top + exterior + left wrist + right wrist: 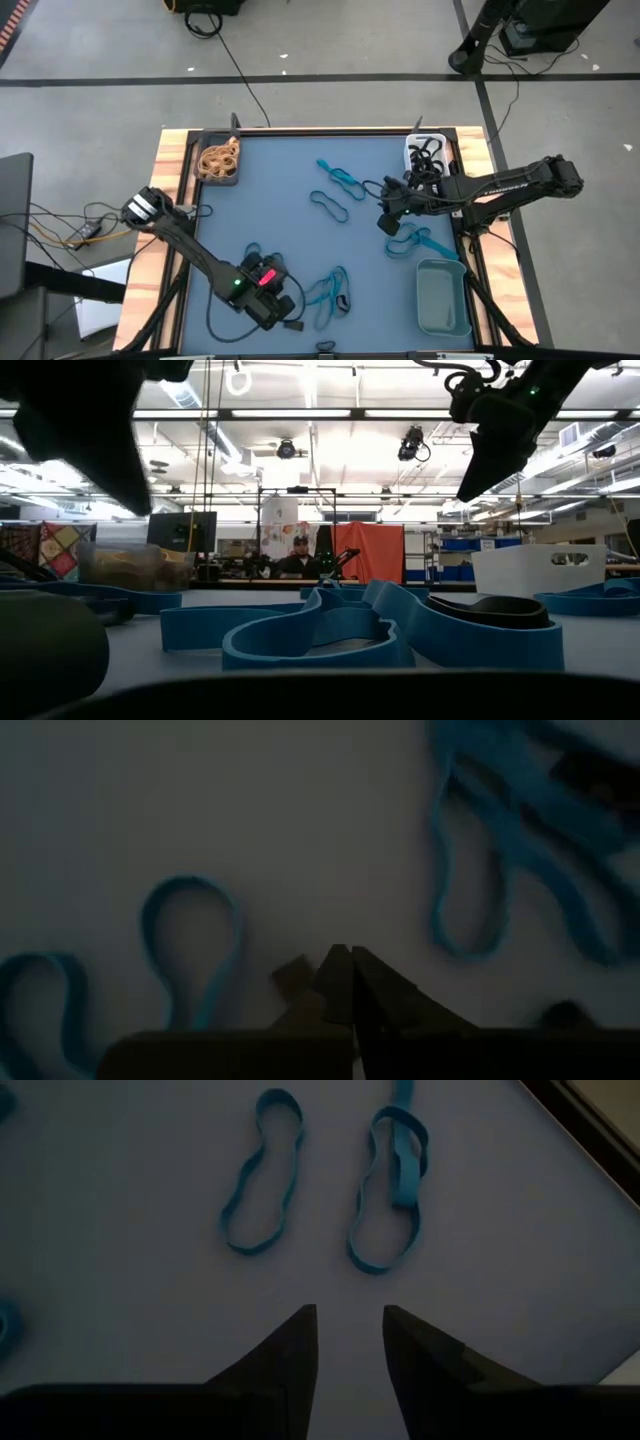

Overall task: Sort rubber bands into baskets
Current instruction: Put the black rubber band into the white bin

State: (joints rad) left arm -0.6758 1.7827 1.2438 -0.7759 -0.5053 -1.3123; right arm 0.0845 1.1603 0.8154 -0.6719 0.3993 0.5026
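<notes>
Sorting partly done: tan bands in dark basket [219, 160] upper left, black bands in white basket [424, 152] upper right, teal basket [443, 297] lower right looks empty.

Blue bands [338, 181] lie loose on mat.

Right gripper [388, 222] hovers right of centre, fingers parted, empty.

Left gripper [350, 982] lower centre, fingers pressed together, seemingly holding nothing.

Next: descend on blue band, pinch, carry to teal basket.

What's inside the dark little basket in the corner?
The dark basket holds a heap of tan rubber bands. Whatever lies underneath that heap is covered, so its floor can't be seen.
</notes>
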